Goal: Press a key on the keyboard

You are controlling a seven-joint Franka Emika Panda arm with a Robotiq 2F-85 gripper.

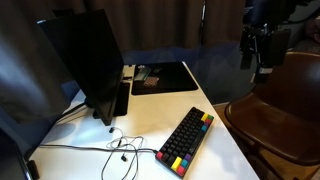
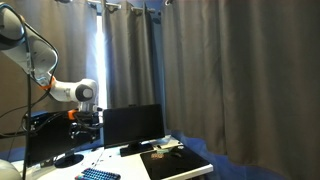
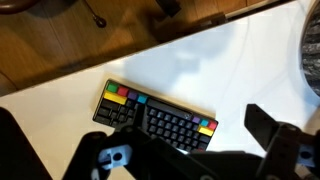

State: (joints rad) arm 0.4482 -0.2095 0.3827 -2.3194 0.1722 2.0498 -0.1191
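The keyboard lies on the white table near its front edge. It is compact, with black keys and red, yellow, green and blue keys at the ends. It also shows in an exterior view and in the wrist view. My gripper hangs high above the table, off to the side of the keyboard and well clear of it. In the wrist view its two dark fingers stand wide apart with nothing between them. The gripper also shows in an exterior view.
A black monitor stands on the table. A flat black mat with small items lies behind the keyboard. Thin cables trail beside the keyboard. A brown chair stands off the table's edge. Dark curtains hang behind.
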